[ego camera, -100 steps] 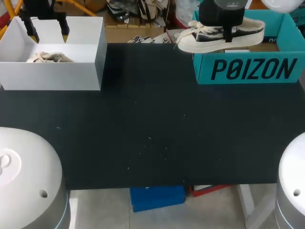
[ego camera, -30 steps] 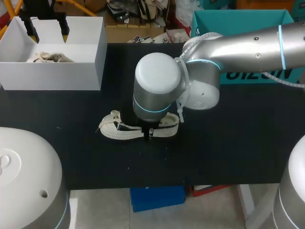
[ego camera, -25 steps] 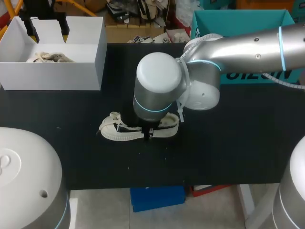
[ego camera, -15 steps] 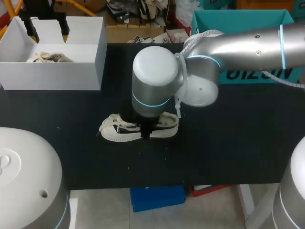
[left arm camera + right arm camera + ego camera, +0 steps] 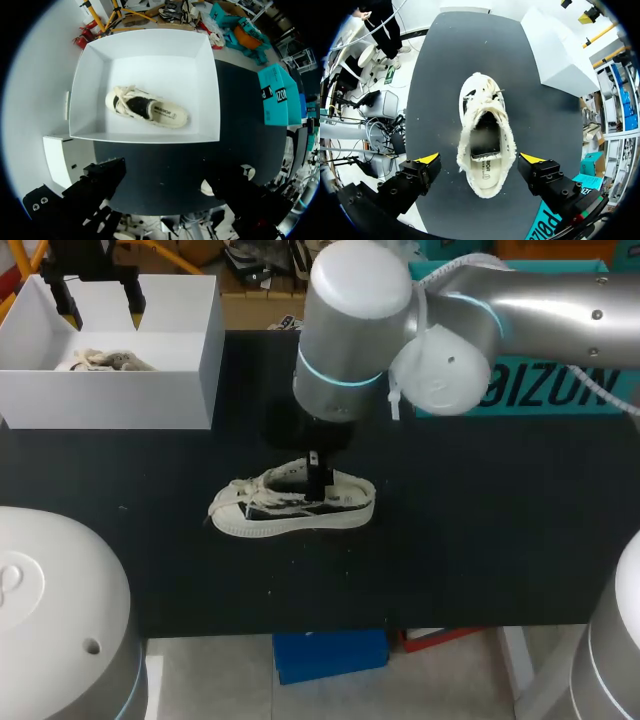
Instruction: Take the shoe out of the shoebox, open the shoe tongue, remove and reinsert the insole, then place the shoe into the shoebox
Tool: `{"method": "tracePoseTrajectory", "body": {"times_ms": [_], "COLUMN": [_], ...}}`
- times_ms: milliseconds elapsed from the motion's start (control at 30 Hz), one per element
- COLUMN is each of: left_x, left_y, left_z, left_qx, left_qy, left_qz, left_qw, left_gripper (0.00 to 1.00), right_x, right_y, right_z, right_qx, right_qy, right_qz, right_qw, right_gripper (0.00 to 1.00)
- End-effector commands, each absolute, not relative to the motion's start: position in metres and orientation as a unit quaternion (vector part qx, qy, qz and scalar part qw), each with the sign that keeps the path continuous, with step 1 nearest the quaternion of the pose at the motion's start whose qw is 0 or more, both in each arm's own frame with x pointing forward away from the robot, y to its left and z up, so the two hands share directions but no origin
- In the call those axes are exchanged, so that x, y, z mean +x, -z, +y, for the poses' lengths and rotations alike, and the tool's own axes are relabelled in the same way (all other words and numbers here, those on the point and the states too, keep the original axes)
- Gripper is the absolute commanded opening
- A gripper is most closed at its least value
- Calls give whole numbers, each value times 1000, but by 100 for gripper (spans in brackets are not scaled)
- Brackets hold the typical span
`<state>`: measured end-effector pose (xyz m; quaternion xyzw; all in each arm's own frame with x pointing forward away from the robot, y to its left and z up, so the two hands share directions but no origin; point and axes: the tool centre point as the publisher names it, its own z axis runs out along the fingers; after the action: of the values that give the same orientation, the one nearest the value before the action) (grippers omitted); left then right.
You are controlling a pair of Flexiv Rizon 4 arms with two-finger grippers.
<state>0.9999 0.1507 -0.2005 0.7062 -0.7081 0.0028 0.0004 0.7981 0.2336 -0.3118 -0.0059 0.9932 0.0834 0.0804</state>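
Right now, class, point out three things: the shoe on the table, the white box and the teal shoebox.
shoe (image 5: 270, 512): head view, on its side, about mid-length.
white box (image 5: 110, 400): head view, on its front wall.
teal shoebox (image 5: 560, 390): head view, on its printed front wall.

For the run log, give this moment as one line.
shoe: upright on table | insole: in shoe | right gripper: open, above shoe | left gripper: open, over white box

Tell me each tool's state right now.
Left tool: open, empty, over the white box.
Right tool: open, empty, above the shoe.
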Motion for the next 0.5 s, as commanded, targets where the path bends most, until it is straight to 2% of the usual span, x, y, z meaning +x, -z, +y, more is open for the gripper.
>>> {"method": "tracePoseTrajectory", "body": {"times_ms": [33, 233, 500], "left_x": [1000, 1000, 1000], "left_y": [200, 200, 200], "left_z": [151, 151, 151], "left_qx": [707, 707, 707], "left_qy": [-2, -2, -2], "left_qz": [-708, -708, -708], "left_qw": [0, 0, 0], "left_gripper": [100, 100, 100], "right_x": [797, 801, 809], "right_y": [293, 294, 289], "right_z": [210, 205, 182], "right_qx": [-34, -106, -150], "right_qy": [-143, -209, -295], "right_qz": [986, 970, 941], "right_qw": [81, 62, 72], "right_gripper": [100, 100, 100]}}
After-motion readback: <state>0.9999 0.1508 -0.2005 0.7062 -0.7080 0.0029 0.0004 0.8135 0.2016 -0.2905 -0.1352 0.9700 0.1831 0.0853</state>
